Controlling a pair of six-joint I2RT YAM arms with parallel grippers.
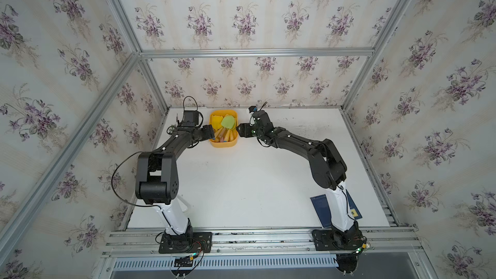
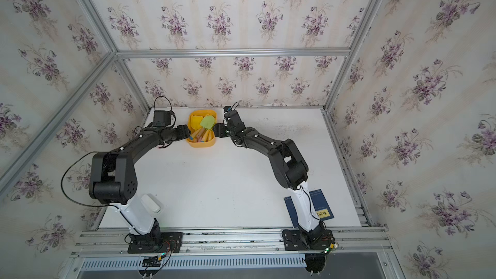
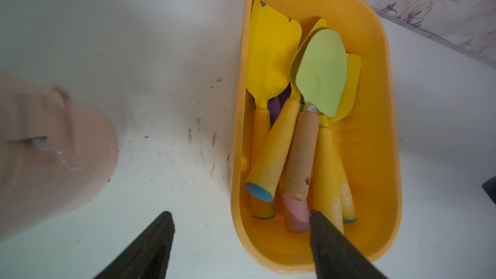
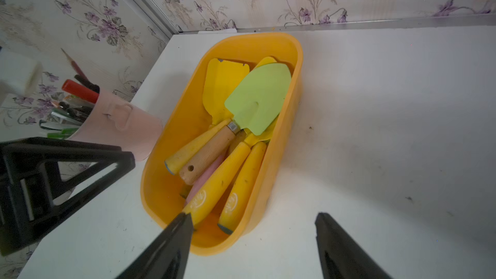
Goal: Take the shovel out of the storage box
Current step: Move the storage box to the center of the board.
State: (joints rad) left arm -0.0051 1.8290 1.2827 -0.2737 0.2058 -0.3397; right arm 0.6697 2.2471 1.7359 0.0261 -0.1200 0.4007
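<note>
Your green-bladed wooden-handled shovel (image 3: 320, 76) lies ungrasped in the yellow-orange plastic storage box (image 3: 375, 130); left gripper (image 3: 240, 212) and right gripper (image 4: 253, 214) jaws spread

I am looking into a booth papered on every side with cream striped wallpaper (image 1: 241, 22) printed with purple violet sprays, its panels joined by silver aluminium frame bars (image 1: 255, 52). The work surface is a flat white tabletop (image 1: 241, 183), scuffed with small dark marks (image 3: 189, 136) toward the back, and grooved aluminium rails (image 1: 255, 240) run along its near edge. The light is soft and even, leaving only faint shadows.
</note>
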